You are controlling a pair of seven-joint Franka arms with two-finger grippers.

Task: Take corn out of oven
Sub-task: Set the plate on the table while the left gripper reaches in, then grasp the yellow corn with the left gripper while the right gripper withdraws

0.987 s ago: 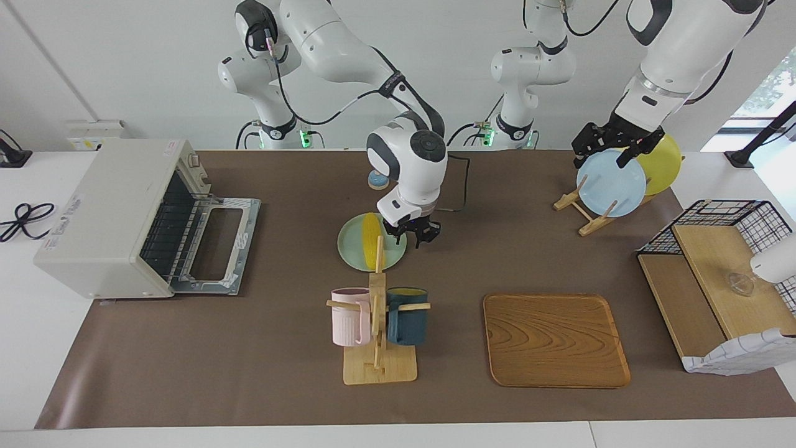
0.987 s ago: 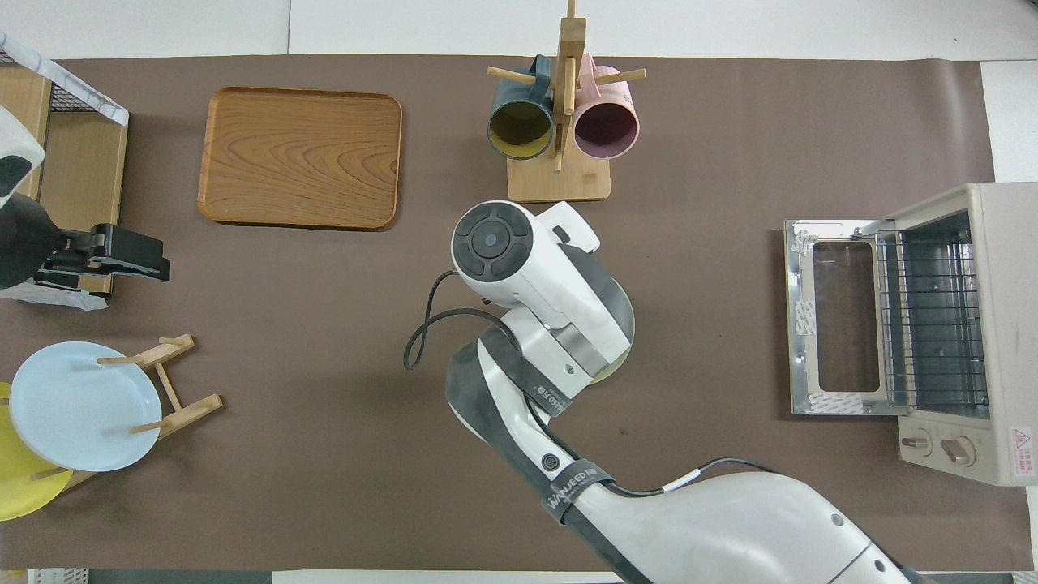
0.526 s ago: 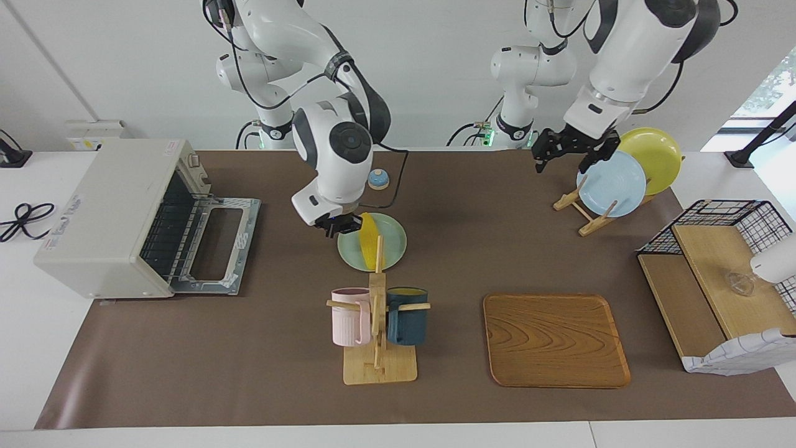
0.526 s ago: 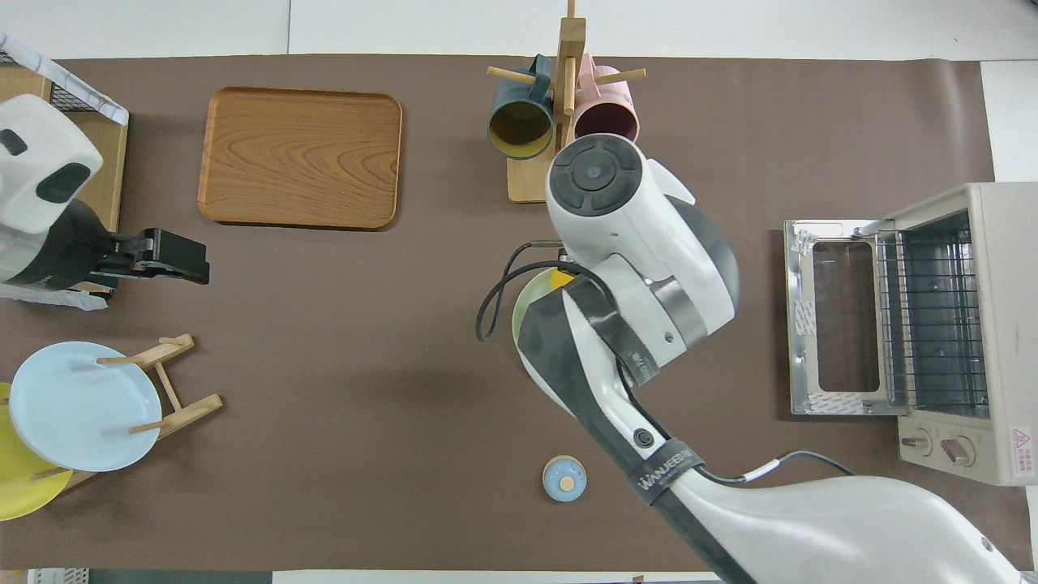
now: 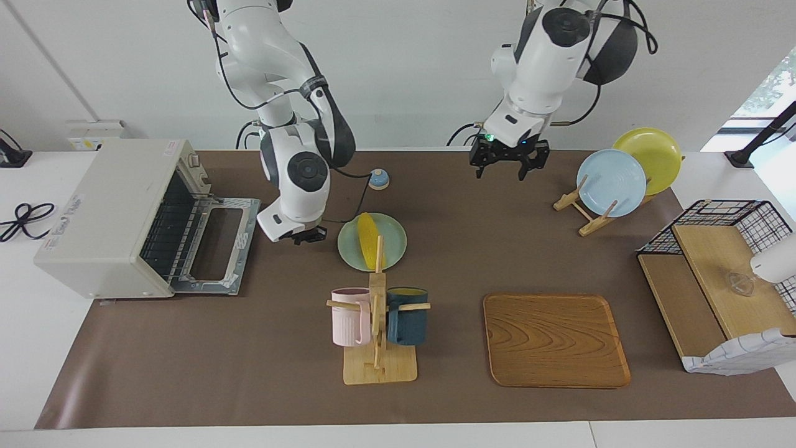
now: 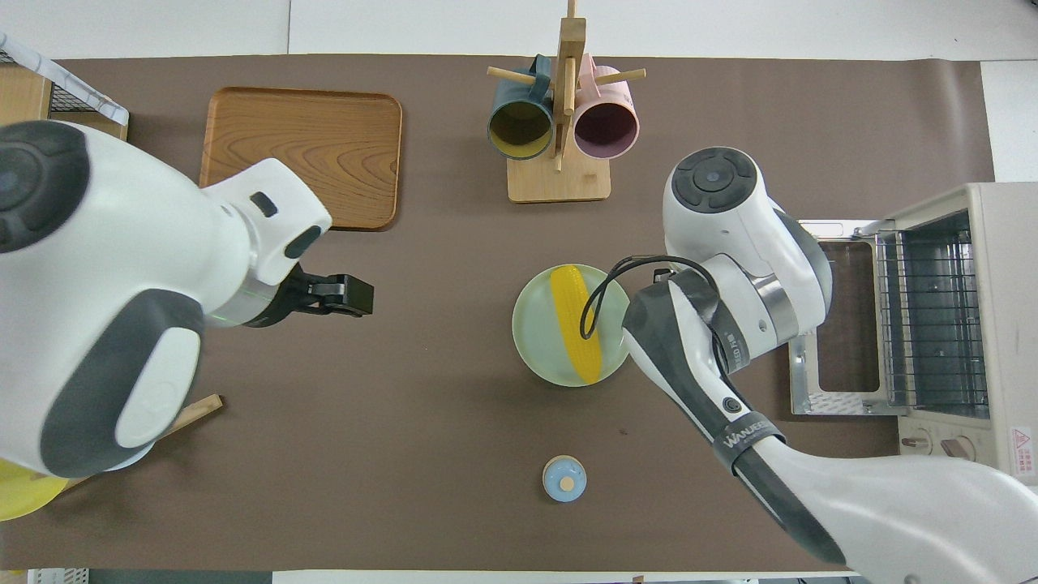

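The corn (image 5: pixel 371 239) lies lengthwise on the green plate (image 5: pixel 393 254), clear of the oven (image 5: pixel 118 214), whose door (image 5: pixel 217 246) hangs open with bare racks, so the removal looks done. The right gripper (image 5: pixel 303 235) hangs shut and empty between the door and plate; from it the corn sits at three o'clock in the facing view, close but apart. The left gripper (image 5: pixel 509 160) waits with fingers spread, holding nothing, over bare mat at about two o'clock from the corn.
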